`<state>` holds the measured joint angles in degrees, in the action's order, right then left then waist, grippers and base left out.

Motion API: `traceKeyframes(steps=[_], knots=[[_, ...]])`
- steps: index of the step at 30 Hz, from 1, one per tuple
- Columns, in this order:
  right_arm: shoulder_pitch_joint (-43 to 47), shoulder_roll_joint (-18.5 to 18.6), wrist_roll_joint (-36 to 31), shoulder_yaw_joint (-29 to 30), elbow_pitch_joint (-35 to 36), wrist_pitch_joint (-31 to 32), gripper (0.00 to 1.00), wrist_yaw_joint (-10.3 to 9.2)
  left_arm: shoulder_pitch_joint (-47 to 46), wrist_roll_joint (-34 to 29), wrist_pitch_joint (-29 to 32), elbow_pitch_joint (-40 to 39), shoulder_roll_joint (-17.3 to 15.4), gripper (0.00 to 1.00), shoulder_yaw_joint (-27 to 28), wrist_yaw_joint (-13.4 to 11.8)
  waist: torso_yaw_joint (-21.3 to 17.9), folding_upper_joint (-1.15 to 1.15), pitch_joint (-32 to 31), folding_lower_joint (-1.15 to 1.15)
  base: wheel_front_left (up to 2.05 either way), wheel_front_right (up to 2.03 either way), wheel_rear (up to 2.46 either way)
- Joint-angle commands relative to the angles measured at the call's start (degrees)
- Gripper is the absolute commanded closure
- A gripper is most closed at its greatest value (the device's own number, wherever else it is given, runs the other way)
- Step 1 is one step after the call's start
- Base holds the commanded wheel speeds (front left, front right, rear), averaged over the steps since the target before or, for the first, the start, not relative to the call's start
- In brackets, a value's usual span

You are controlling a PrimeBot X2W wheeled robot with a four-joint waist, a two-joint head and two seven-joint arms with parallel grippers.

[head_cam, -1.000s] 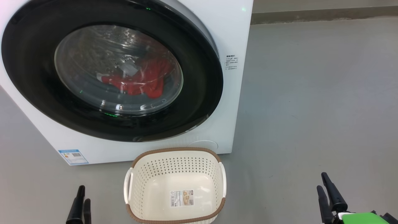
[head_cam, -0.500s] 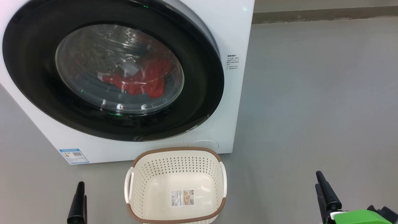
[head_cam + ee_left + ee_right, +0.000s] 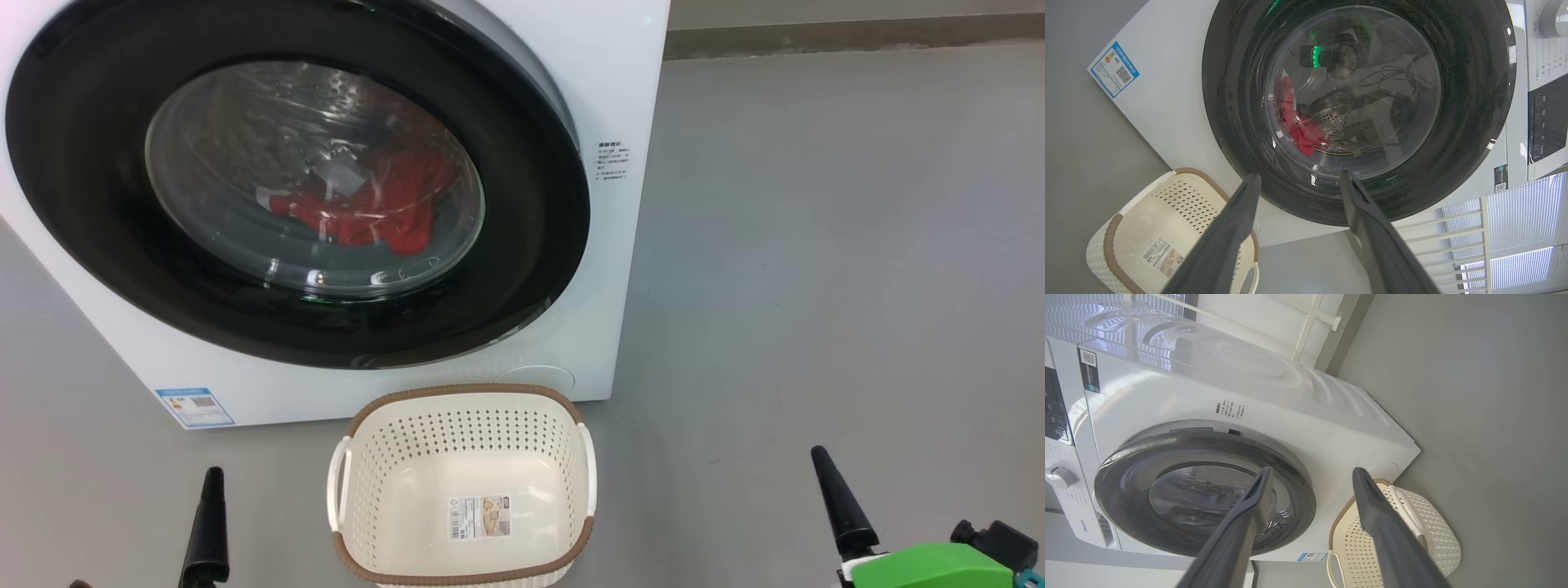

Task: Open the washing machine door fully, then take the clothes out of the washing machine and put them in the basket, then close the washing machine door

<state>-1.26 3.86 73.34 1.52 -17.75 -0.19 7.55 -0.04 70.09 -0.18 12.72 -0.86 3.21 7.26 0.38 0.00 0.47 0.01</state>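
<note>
The washing machine (image 3: 620, 82) fills the upper left of the head view. Its door (image 3: 531, 245) lies against the front, black rim around the glass bowl. Red clothes (image 3: 384, 212) with some white fabric lie in the drum behind the glass. The basket (image 3: 465, 390) stands on the floor before the machine, holding nothing but its sticker. My left gripper (image 3: 214, 478) is low, left of the basket. My right gripper (image 3: 819, 457) is low on the right, well clear of it. In the wrist views the left gripper (image 3: 1300, 175) and right gripper (image 3: 1312, 470) both stand open, holding nothing, pointed at the door.
Bare grey floor (image 3: 816, 245) stretches right of the machine to a wall base (image 3: 849, 33). A blue label (image 3: 194, 407) marks the machine's lower front. The control panel (image 3: 1545, 118) and a dial (image 3: 1059, 475) sit at the machine's top. White railing (image 3: 1453, 228) stands behind.
Both wrists have rolled: each gripper showed two fingers side by side in the head view and now shows one edge-on. The right gripper has drifted slightly left.
</note>
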Motion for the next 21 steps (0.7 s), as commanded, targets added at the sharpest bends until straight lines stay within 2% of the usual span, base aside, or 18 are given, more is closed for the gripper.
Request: traceKeyframes(steps=[1, 21], knots=[[-2.1, 0.8, -1.9, -1.1, 1.7, -0.7, 0.0, -0.02, -0.4, -2.1, -0.6, -2.1, -1.0, 0.0, 0.5, 0.1, 0.0, 0.0, 0.0, -0.01, 0.0, 0.0, 0.0], [-3.0, 2.6, -16.4, -5.2, 1.6, -4.0, 0.0, -0.03, 0.3, -18.5, -4.0, -4.7, -1.1, 0.0, -0.4, -0.1, 0.4, 0.0, 0.8, -0.01, 0.0, 0.0, 0.0]])
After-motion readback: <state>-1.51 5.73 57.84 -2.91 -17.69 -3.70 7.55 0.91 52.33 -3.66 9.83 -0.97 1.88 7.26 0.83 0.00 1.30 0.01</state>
